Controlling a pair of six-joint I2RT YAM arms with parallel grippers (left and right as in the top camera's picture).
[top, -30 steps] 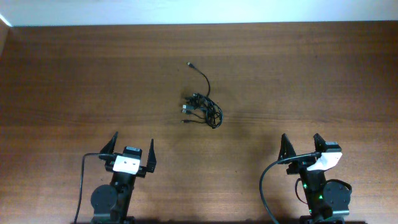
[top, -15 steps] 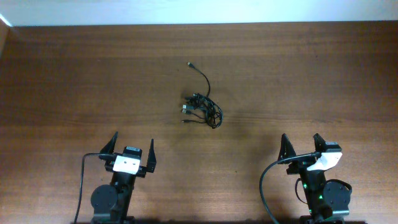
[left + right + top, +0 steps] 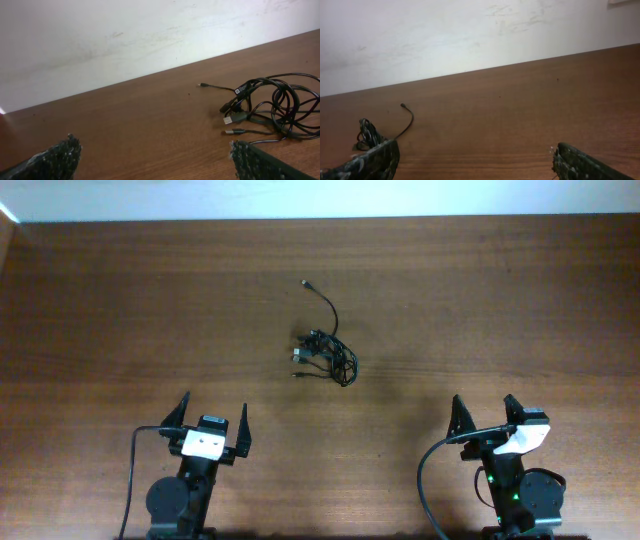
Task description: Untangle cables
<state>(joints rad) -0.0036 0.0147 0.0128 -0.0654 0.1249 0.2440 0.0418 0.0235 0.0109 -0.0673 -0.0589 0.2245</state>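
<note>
The tangle of black cables [image 3: 325, 358] lies near the middle of the wooden table [image 3: 100, 300], one plug-tipped strand [image 3: 320, 293] trailing toward its far edge. My left gripper [image 3: 214, 412] and right gripper [image 3: 484, 408] sit at the table's near edge, fingers spread wide and empty, apparently poised for a first reach

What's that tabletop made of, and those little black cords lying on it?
The table looks like wood or wood-look laminate: reddish-brown with fine grain lines and a faint sheen. The cables seem rubber or plastic sheathed, matte black and limp; one plug looks silvery, probably metal.
</note>
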